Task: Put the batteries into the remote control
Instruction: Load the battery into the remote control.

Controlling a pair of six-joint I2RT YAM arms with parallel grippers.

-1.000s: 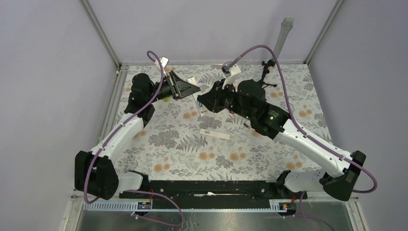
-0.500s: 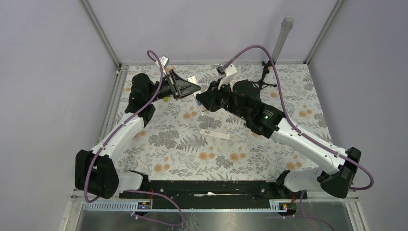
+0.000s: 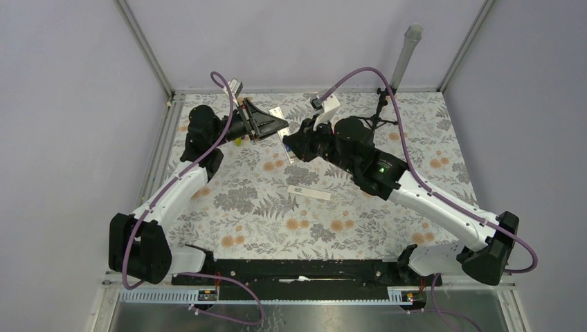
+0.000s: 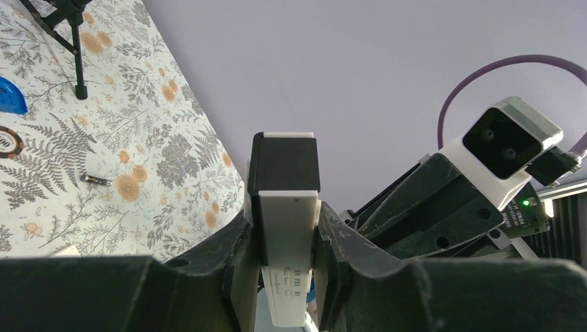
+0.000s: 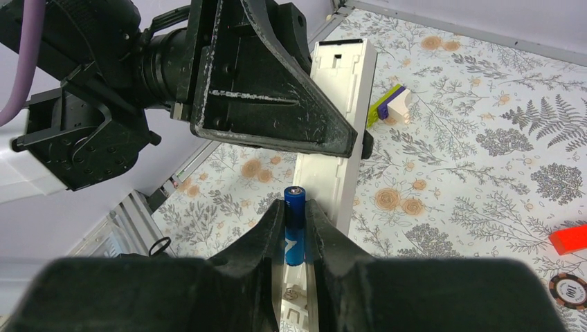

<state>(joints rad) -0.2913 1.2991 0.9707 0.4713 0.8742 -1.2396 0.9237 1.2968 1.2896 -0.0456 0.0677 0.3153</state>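
My left gripper (image 4: 284, 238) is shut on the remote control (image 4: 286, 273), a slim white bar with a dark end, and holds it off the mat. In the right wrist view the remote (image 5: 344, 117) shows its long open recess. My right gripper (image 5: 295, 209) is shut on a blue battery (image 5: 294, 235), held upright right at the recess. A second battery (image 4: 95, 180) lies on the mat. In the top view the left gripper (image 3: 275, 127) and the right gripper (image 3: 295, 145) meet at the remote (image 3: 285, 148) at the back middle of the mat.
A thin flat white strip (image 3: 309, 192) lies mid-mat. A small black tripod (image 3: 381, 111) stands at the back right. A red block (image 5: 569, 238), a poker chip (image 5: 571, 290), a purple-and-white block (image 5: 391, 105) and a blue half-round piece (image 4: 10, 97) lie around.
My right arm has shifted slightly left and back, bringing the battery closer against the remote. The left gripper has edged up a little with the remote.
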